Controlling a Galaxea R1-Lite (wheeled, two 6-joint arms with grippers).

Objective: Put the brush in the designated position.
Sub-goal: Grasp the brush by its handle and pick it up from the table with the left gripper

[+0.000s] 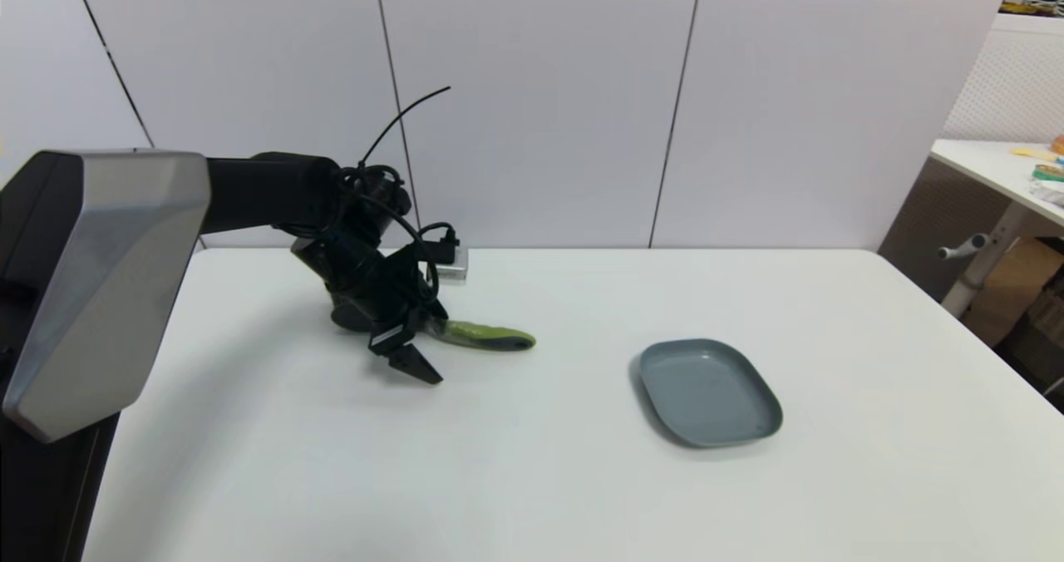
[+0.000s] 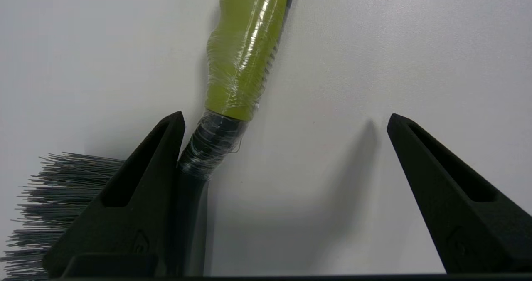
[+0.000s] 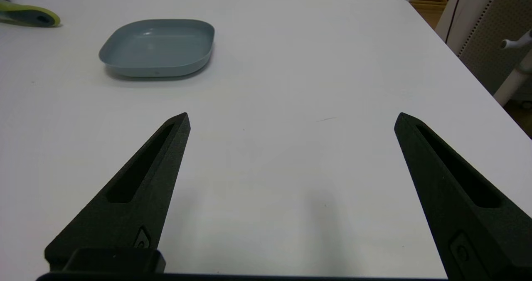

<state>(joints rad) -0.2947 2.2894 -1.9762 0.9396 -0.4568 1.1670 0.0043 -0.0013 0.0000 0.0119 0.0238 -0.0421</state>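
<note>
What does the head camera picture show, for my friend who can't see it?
The robot's left end effector is open and reaches down over a brush with a lime-green handle lying on a white table. A grey tray sits apart to the right with nothing in it.

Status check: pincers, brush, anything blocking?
Left pincer open over brush neck, no grip. Right pincer open, idle. Brush on table; tray unobstructed.
</note>
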